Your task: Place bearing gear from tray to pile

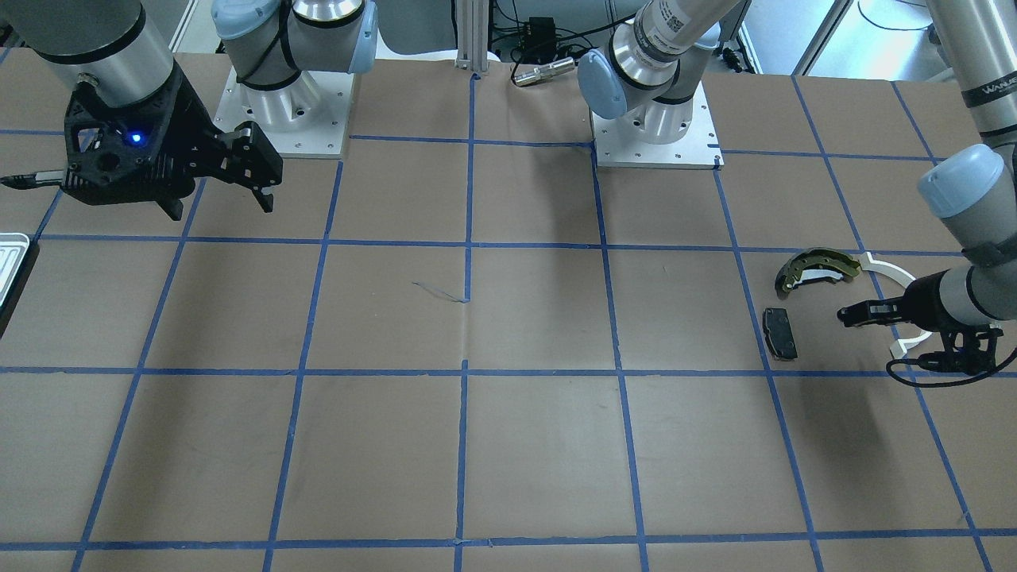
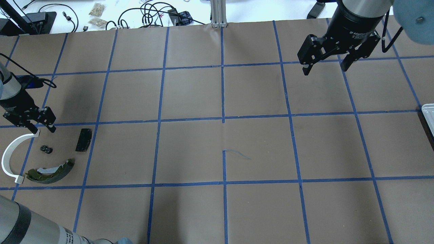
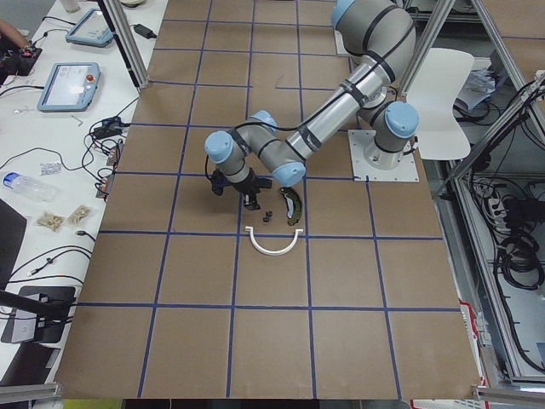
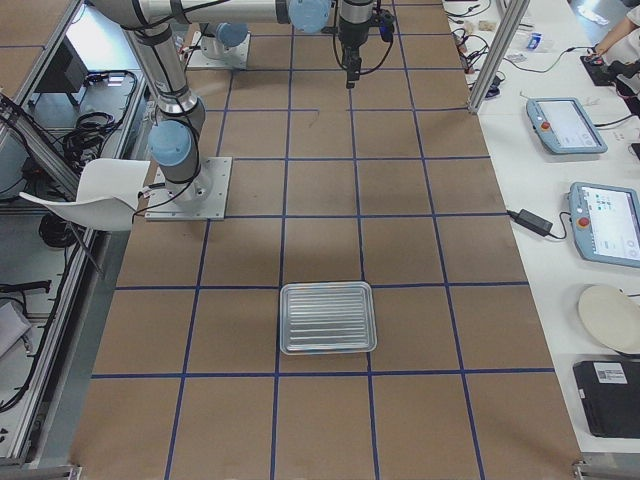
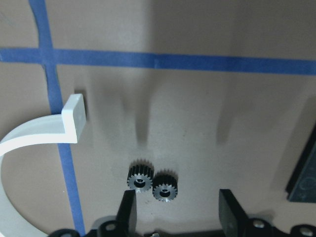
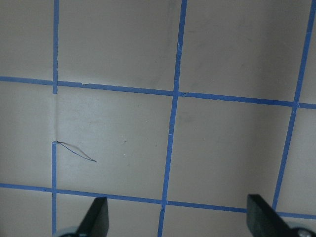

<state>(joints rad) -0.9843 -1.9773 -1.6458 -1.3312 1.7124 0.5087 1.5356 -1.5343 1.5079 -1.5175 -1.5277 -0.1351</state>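
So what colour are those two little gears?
Both gears are black; the left wrist view shows them best.

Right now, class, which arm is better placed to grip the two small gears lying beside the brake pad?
The left arm: its open jaws hang over the two black gears, between the white half-ring and the brake pad. The right arm, jaws open, is far across the table, at the tray end.

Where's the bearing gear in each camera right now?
Front-facing: not visible.
Overhead: bearing gear far left, between white half-ring and black pad.
Exterior left: bearing gear centre, just above the half-ring.
Exterior right: cannot make it out.
Left wrist: bottom centre, two toothed wheels touching.
Right wrist: not in it.
Shared landmark: white half-ring.
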